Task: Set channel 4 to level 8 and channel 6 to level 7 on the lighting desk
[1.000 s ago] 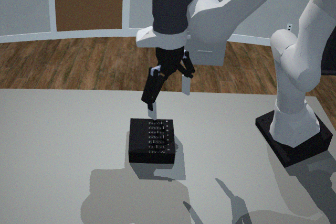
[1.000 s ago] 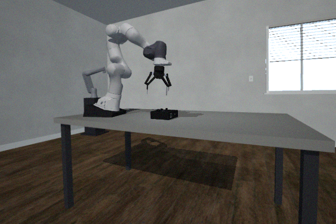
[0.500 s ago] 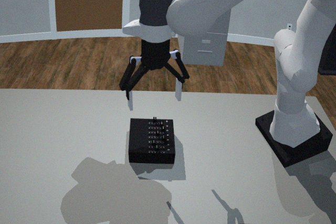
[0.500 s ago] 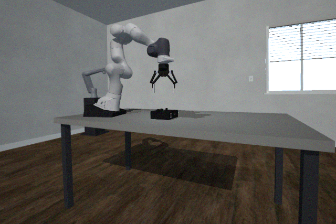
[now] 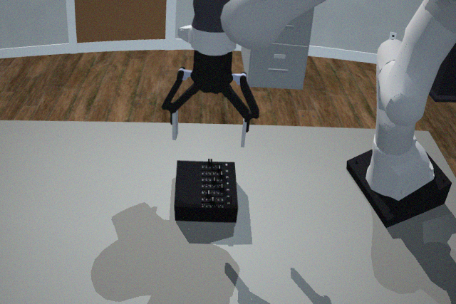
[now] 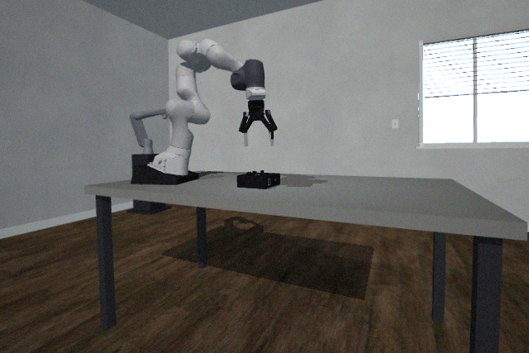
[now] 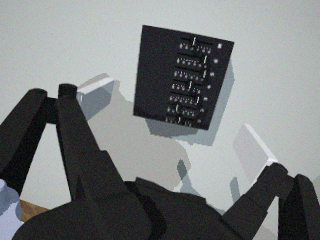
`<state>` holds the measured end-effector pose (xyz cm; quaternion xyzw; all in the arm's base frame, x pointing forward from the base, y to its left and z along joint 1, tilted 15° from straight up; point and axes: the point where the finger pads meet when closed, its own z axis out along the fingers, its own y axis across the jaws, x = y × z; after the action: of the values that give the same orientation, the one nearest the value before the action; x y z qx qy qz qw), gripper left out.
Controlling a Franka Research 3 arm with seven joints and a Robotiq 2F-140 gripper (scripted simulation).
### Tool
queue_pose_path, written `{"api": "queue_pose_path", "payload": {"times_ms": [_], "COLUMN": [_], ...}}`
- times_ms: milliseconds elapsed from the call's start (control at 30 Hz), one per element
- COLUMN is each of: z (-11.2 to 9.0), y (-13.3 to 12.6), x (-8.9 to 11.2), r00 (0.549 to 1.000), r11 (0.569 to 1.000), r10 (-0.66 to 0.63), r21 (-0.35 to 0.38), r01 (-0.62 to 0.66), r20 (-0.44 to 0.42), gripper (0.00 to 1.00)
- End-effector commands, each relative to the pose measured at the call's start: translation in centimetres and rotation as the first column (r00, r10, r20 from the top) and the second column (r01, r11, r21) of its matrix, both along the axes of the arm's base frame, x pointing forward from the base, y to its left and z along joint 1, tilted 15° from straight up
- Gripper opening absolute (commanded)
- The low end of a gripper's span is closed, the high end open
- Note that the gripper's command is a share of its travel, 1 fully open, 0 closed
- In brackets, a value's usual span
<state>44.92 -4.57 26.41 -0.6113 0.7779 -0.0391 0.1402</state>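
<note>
The lighting desk (image 5: 205, 191) is a small black box standing flat on the grey table, with several faders (image 5: 215, 186) in a row on its right half. It also shows in the exterior view (image 6: 258, 179) and in the wrist view (image 7: 182, 78). The fader caps stand at different places, but their levels are too small to read. My gripper (image 5: 209, 137) hangs wide open and empty well above the desk's far edge, fingers pointing down; it also shows in the exterior view (image 6: 258, 142). Nothing touches the desk.
The robot base (image 5: 399, 183) stands on the table to the right of the desk. A grey filing cabinet (image 5: 276, 54) stands on the floor behind the table. The arm's shadow falls on the table in front of the desk.
</note>
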Motion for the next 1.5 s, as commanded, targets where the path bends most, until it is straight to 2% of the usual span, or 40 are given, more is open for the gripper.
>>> {"api": "queue_pose_path", "payload": {"times_ms": [0,100,133,267,367,400,467,500,600,667,700,867,1000,1167,1233,1267,1333,1367,1467], "z": [0.0,0.0,0.0,-0.2,-0.6,-0.8,-1.3,-1.6,-2.7,-2.7,-3.1,-5.2,-6.5,-7.2,-7.2,-7.2,-7.2,-7.2,-7.2], "y": [0.2,0.2,0.2,0.1,0.0,0.0,-0.1,-0.1,-0.1,-0.1,0.0,0.3,0.6,0.8,0.8,0.8,0.8,0.8,0.8], "x": [0.1,0.0,0.0,-0.3,-0.5,-0.6,-0.8,-0.9,-1.3,-1.3,-1.4,-1.9,-2.1,-2.3,-2.3,-2.3,-2.3,-2.3,-2.3], "r00": [0.963,0.955,0.930,0.880,0.835,0.863,0.966,0.993,1.000,1.000,0.995,0.970,0.932,0.864,0.864,0.820,0.785,0.766,0.706], "r11": [0.962,0.953,0.926,0.874,0.830,0.860,0.966,0.992,0.997,0.997,0.990,0.958,0.914,0.835,0.835,0.785,0.745,0.723,0.654], "r10": [-0.267,-0.295,-0.366,-0.471,-0.547,-0.503,-0.259,-0.121,0.017,0.017,0.097,0.243,0.359,0.496,0.496,0.563,0.609,0.632,0.697], "r21": [0.058,0.066,0.086,0.103,0.091,0.067,0.001,-0.037,-0.073,-0.073,-0.101,-0.150,-0.184,-0.224,-0.224,-0.245,-0.260,-0.268,-0.288], "r01": [0.268,0.297,0.369,0.474,0.551,0.505,0.259,0.121,-0.016,-0.016,-0.096,-0.244,-0.362,-0.503,-0.503,-0.569,-0.615,-0.637,-0.699], "r20": [-0.031,-0.034,-0.043,-0.057,-0.064,-0.049,-0.007,0.007,0.007,0.007,0.000,-0.025,-0.054,-0.088,-0.088,-0.102,-0.111,-0.116,-0.131], "gripper": [1.00,1.00,1.00,1.00,1.00,1.00,1.00,1.00,1.00,1.00,1.00,1.00,1.00,1.00,1.00,1.00,1.00,0.00,0.00]}}
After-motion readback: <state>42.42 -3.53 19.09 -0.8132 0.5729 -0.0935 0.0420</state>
